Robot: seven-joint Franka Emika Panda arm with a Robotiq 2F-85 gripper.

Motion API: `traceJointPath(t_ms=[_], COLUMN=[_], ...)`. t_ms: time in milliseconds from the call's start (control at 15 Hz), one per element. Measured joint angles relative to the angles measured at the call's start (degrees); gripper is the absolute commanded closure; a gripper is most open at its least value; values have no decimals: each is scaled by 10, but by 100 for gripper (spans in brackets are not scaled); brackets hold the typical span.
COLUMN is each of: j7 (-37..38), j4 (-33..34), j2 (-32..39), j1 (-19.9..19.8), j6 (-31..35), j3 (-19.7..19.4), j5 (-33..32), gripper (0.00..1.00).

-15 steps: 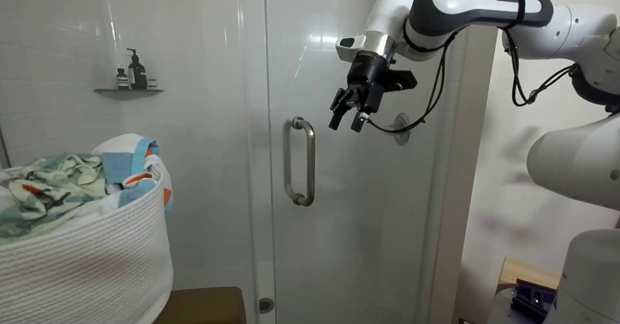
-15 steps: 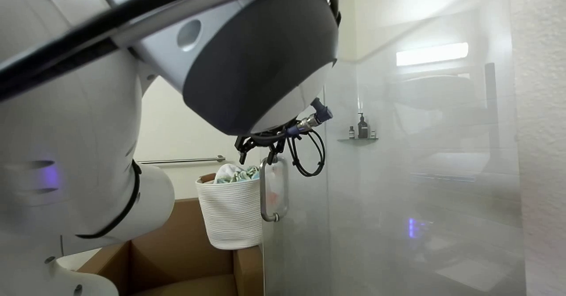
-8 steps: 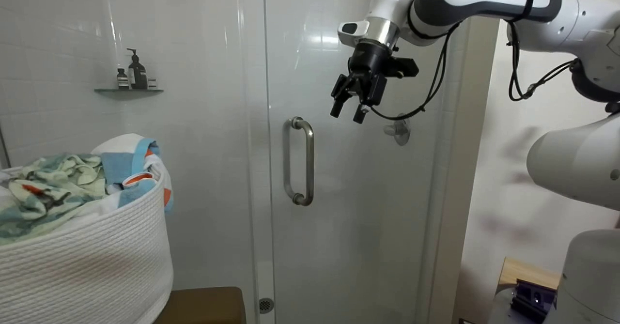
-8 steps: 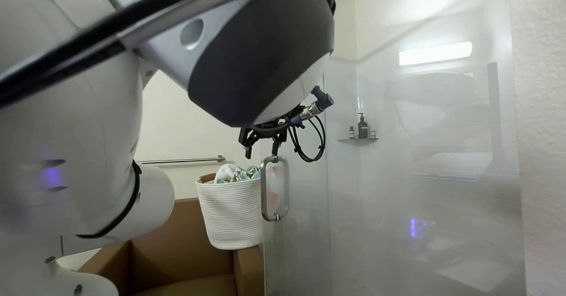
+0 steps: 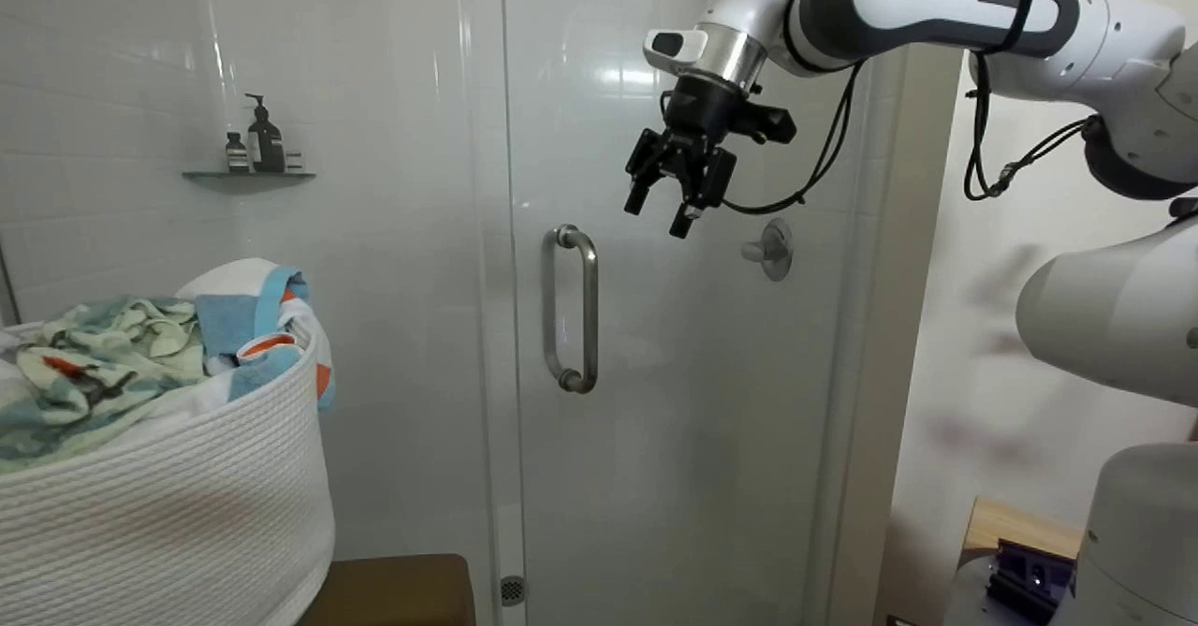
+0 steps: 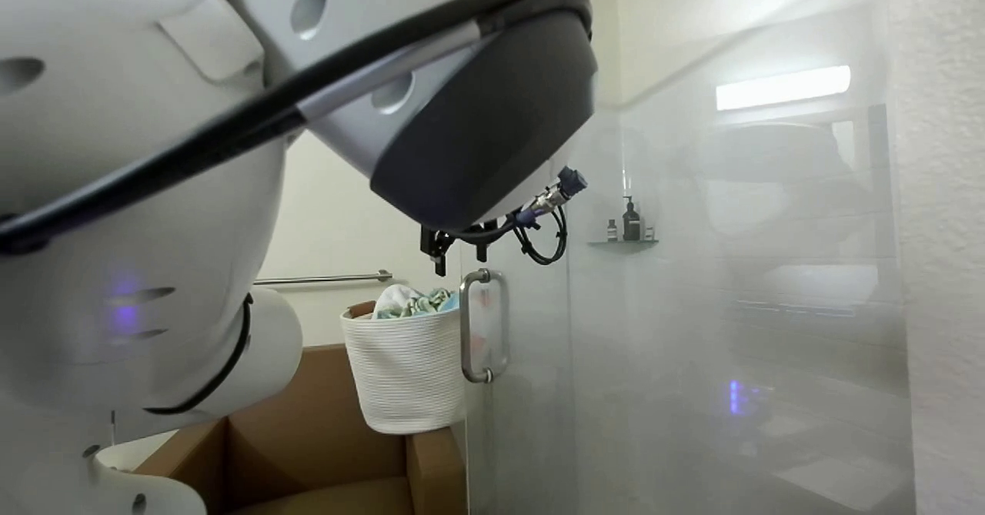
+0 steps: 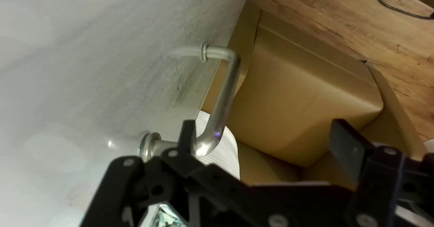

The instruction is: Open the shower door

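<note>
The shower door (image 5: 693, 458) is a tall clear glass panel carrying a silver bar handle (image 5: 589, 317); whether it stands slightly ajar I cannot tell. My gripper (image 5: 657, 212) hangs above and to the right of that handle in an exterior view, its fingers apart and holding nothing. It also appears just over the handle (image 6: 465, 330) in an exterior view, partly covered by the arm. In the wrist view, the left fingertip (image 7: 188, 127) overlaps the near end of the handle (image 7: 228, 88), while the right finger is well off over the chair.
A white woven basket (image 5: 187, 514) full of towels (image 5: 122, 355) rests on a brown armchair (image 6: 315, 392) beside the door. Through the glass show a valve knob (image 5: 776, 250) and a corner shelf (image 5: 248, 175) with bottles. A towel bar (image 6: 323, 279) crosses the wall.
The gripper has risen overall and shifted slightly, now above the handle's top. The door has swung a little, its edge and handle shifting slightly in both exterior views.
</note>
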Motion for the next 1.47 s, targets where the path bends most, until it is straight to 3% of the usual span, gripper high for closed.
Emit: traceJointPath(t_ms=[1133,1467], j7=[-37,-38], j4=[8,19], j2=[26,27], j1=[100,132], j6=[0,-7], j3=[21,25], j5=[-135,-145], gripper=[0,0])
